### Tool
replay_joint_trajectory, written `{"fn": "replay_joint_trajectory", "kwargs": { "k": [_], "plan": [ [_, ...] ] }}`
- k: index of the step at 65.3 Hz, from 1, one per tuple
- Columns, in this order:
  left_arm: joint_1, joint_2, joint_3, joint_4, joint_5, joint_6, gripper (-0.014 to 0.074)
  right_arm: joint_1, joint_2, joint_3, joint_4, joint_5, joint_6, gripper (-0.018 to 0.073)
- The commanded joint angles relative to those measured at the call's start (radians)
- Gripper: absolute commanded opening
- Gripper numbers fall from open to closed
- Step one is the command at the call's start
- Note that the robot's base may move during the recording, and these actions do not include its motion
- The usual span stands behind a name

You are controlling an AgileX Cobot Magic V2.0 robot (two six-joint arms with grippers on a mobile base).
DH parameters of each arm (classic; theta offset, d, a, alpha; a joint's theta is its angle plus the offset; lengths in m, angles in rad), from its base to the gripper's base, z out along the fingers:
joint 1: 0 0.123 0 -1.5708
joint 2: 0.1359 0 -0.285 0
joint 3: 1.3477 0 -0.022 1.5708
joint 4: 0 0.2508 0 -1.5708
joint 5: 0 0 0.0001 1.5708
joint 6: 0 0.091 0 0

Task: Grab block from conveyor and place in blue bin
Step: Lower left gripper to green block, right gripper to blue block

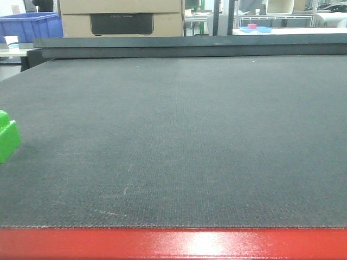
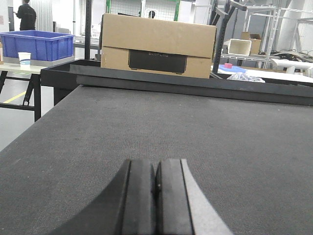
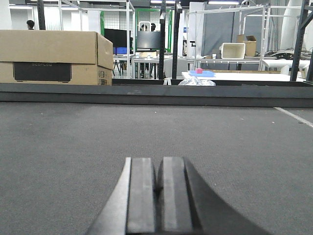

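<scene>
The green block (image 1: 7,135) shows only at the far left edge of the front view, cut off by the frame, resting on the dark grey conveyor (image 1: 179,141). Neither wrist view shows the block. My left gripper (image 2: 155,164) hangs low over the belt (image 2: 195,132), shut with nothing between its pads. My right gripper (image 3: 159,161) is likewise shut and empty above the belt (image 3: 220,137). The blue bin (image 2: 38,45) stands on a table beyond the belt's far left corner, also visible as the blue bin (image 1: 31,26) in the front view.
A big cardboard box (image 2: 157,45) stands behind the belt's raised far rail (image 2: 195,85). The red frame edge (image 1: 173,244) runs along the near side. A paper cup (image 2: 24,58) stands by the bin. A white table with a small pink object (image 3: 199,71) lies far back.
</scene>
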Motion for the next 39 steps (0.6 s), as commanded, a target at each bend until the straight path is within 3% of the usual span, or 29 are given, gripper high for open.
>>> {"fn": "replay_joint_trajectory", "kwargs": {
  "k": [1, 39],
  "plan": [
    [0.002, -0.005, -0.002, 0.001, -0.017, -0.005, -0.0111, -0.004, -0.003, 0.000, -0.005, -0.024, 0.001, -0.0160],
    [0.002, -0.005, -0.002, 0.001, -0.019, -0.005, -0.0111, -0.004, -0.003, 0.000, -0.005, -0.024, 0.001, -0.0160]
  ]
}}
